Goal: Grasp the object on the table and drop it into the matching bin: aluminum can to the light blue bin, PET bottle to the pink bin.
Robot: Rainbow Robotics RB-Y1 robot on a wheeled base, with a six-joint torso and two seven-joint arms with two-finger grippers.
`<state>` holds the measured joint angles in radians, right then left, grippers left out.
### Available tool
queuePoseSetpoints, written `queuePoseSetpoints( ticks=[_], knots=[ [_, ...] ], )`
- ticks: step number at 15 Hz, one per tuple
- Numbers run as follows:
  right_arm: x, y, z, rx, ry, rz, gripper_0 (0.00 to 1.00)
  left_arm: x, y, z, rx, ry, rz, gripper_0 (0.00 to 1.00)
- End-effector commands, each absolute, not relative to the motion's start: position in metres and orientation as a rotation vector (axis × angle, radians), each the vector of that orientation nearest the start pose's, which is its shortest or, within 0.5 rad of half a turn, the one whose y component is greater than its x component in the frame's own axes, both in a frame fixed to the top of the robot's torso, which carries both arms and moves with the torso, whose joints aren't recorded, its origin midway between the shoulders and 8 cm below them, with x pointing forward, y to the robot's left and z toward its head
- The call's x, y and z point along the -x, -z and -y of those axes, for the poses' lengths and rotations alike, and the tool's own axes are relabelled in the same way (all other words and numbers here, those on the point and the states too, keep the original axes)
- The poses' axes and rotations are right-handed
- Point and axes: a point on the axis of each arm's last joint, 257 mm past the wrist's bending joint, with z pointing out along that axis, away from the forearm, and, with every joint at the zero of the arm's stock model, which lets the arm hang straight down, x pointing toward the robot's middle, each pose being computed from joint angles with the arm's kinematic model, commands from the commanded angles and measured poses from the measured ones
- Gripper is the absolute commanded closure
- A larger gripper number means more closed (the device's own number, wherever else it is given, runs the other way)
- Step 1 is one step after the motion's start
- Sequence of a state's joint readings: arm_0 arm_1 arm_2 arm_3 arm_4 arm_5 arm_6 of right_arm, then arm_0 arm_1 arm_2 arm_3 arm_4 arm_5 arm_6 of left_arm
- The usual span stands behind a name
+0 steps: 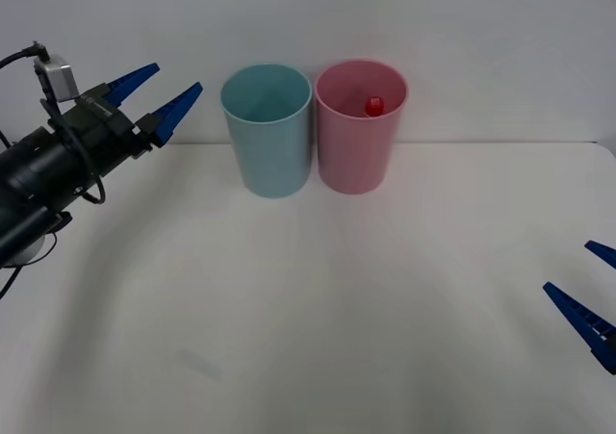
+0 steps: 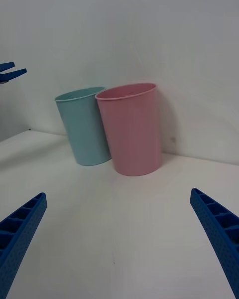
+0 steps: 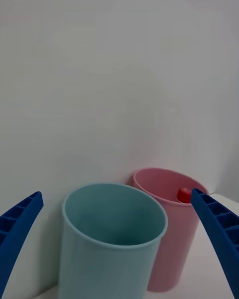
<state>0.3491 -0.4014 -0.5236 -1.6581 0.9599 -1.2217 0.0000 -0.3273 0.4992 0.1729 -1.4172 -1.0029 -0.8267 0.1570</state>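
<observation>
Pink bin (image 1: 354,155) hides the PET bottle (image 1: 374,105) below its cap

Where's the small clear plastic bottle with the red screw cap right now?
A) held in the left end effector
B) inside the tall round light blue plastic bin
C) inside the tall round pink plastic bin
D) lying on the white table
C: its red screw cap shows inside the tall round pink plastic bin.

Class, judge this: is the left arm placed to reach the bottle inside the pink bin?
Probably not easily: the left gripper is open beside the blue bin, which stands between it and the pink bin holding the bottle.
</observation>
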Motion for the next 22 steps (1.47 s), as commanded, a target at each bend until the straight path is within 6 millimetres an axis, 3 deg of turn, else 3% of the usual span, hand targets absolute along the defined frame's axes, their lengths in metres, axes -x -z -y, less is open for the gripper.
queuePoseSetpoints(
  ticks=[1,9,12,16,22],
  knots=[
    [-0.342,0.169,0.33,0.465,-0.567,-1.441,0.0,-0.529,0.047,-0.261,-0.465,0.606,-1.281,0.0],
    [-0.342,0.169,0.33,0.465,-0.567,-1.441,0.0,-0.46,0.109,-0.349,-0.563,0.394,-1.394,0.0],
    [-0.342,0.169,0.33,0.465,-0.567,-1.441,0.0,-0.43,0.125,-0.366,-0.63,0.361,-1.421,0.0],
    [-0.342,0.169,0.33,0.465,-0.567,-1.441,0.0,-0.391,0.131,-0.381,-0.689,0.379,-1.434,0.0],
    [-0.342,0.169,0.33,0.465,-0.567,-1.441,0.0,-0.362,0.146,-0.395,-0.705,0.387,-1.492,0.0]
  ],
)
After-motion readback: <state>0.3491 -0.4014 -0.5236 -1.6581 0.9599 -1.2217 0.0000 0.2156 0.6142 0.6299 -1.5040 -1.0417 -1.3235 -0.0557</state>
